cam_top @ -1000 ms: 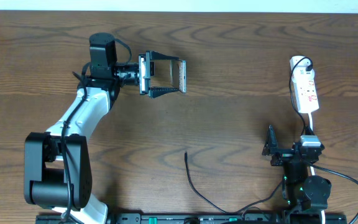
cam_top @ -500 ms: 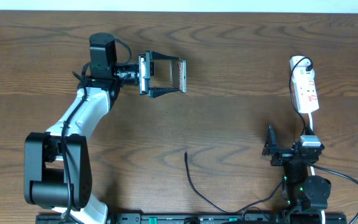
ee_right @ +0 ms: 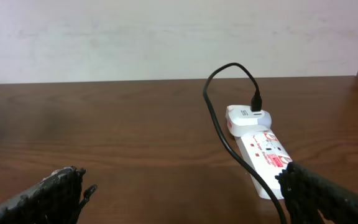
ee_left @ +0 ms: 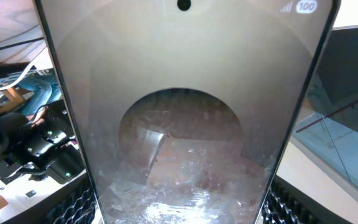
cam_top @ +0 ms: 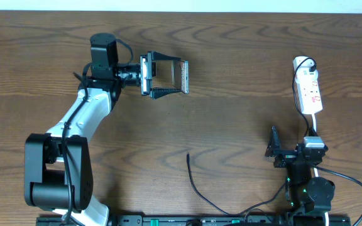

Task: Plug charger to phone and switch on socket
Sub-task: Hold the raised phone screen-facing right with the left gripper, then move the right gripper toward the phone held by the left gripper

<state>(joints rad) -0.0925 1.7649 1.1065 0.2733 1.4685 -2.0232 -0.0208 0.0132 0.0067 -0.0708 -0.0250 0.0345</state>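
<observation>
My left gripper (cam_top: 168, 76) is shut on the phone (cam_top: 170, 72) and holds it at the back left, above the table. In the left wrist view the phone's glossy screen (ee_left: 185, 112) fills the frame between the jaws (ee_left: 185, 211). The charger cable's black plug tip (cam_top: 188, 155) lies free on the table at front centre, and the cable (cam_top: 200, 191) runs to the front edge. The white socket strip (cam_top: 310, 91) lies at the right; it also shows in the right wrist view (ee_right: 263, 155). My right gripper (cam_top: 292, 148) is open and empty just in front of it, its jaws (ee_right: 185, 193) wide apart.
A white adapter (ee_right: 246, 117) with a black cable (ee_right: 219, 124) is plugged into the socket's far end. The left arm's base (cam_top: 55, 176) stands at the front left. A pale wall (ee_right: 166, 37) rises behind the table's far edge.
</observation>
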